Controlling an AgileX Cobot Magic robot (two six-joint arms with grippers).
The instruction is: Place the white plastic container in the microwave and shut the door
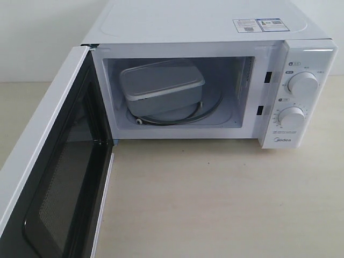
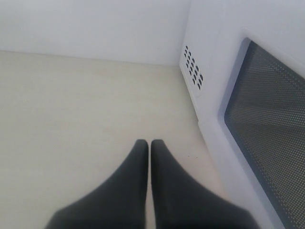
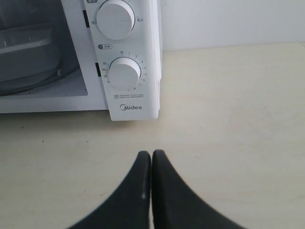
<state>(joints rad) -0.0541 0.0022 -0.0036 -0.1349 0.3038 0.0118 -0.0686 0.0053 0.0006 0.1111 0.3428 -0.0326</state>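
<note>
The white plastic container (image 1: 160, 88) lies tilted on the glass turntable inside the microwave (image 1: 215, 32), its lid on. The door (image 1: 51, 161) stands wide open to the left, its black inner frame and dark window facing the cavity. Neither gripper shows in the exterior view. My left gripper (image 2: 148, 144) is shut and empty above the table, outside the door's (image 2: 267, 124) meshed window. My right gripper (image 3: 151, 155) is shut with nothing in it, over the table in front of the microwave's (image 3: 128, 57) dial panel; part of the container (image 3: 26, 45) shows inside.
A pale wooden table (image 1: 226, 204) spreads in front of the microwave. A white wall (image 2: 95, 24) rises behind. Vent holes (image 2: 193, 67) mark the microwave's side. The two dials (image 1: 302, 84) sit on the right panel.
</note>
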